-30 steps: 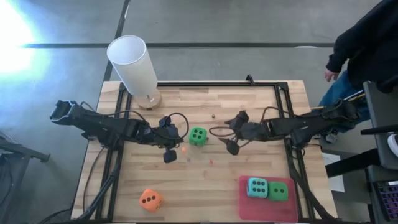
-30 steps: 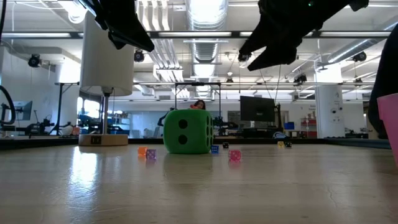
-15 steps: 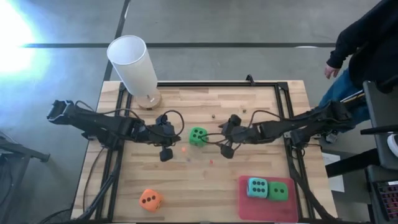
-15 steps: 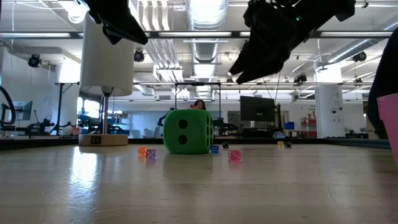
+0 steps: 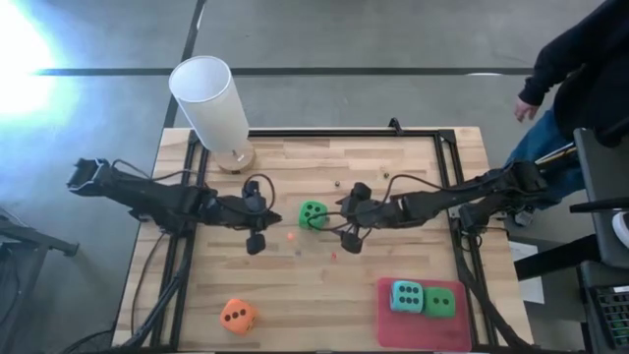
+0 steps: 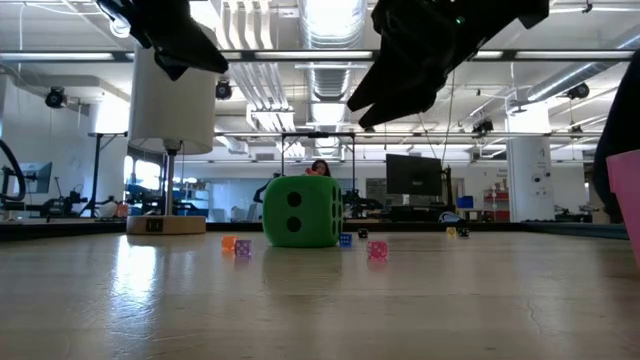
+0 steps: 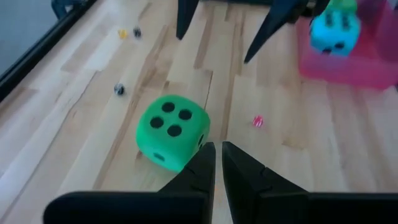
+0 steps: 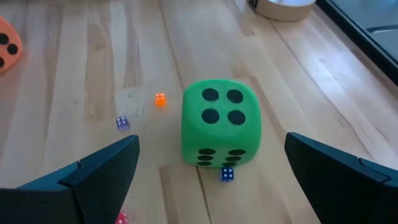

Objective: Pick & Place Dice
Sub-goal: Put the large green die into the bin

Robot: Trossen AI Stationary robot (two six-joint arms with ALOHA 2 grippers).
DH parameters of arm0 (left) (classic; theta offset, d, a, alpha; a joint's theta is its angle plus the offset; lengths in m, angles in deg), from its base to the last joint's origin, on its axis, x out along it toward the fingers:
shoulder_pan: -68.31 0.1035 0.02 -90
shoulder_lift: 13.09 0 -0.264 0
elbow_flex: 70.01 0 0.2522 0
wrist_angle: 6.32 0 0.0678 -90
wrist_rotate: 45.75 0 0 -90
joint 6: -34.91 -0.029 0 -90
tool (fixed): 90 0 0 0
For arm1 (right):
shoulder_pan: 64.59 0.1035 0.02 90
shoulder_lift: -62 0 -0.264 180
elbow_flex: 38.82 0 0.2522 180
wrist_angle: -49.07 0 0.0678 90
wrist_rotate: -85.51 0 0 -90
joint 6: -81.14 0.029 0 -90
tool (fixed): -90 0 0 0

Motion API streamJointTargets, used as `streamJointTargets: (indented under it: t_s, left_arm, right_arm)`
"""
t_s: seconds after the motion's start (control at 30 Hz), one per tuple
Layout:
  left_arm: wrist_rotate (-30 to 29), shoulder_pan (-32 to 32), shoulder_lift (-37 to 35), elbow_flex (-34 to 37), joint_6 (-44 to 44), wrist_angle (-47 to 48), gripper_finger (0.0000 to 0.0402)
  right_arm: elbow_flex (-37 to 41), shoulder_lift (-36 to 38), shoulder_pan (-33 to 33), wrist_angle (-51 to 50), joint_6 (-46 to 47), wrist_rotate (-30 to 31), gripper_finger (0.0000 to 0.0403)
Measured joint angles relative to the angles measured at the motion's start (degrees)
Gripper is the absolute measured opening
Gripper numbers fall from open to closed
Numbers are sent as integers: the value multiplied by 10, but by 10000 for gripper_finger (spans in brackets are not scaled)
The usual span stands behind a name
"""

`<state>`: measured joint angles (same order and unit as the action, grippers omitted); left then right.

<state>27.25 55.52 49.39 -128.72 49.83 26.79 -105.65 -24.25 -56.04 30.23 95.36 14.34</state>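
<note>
White cylinder (image 5: 210, 103), pink bin (image 5: 418, 326), seated person (image 5: 575, 74)

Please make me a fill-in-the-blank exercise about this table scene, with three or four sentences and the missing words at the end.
1. The pink bin holds ____ dice: a teal die and a green one.
2. The right gripper, with its fingers spread wide, faces the ____ die at the middle of the table.
3. The left gripper has its fingers ____.
4. The die alone near the table's front left corner is ____.

Missing words: two; green; shut; orange
</note>
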Motion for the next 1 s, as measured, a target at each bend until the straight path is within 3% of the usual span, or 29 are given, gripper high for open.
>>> streamJointTargets:
  t_s: [0.27, 1.0]
  left_arm:
    - [-1, 0, -46, 34, 0, 0, 36]
    - [-1, 0, -50, 40, 0, 2, 36]
  right_arm:
    - [-7, 2, 0, -1, 1, 0, 400]
    - [-31, 0, 0, -1, 6, 2, 400]
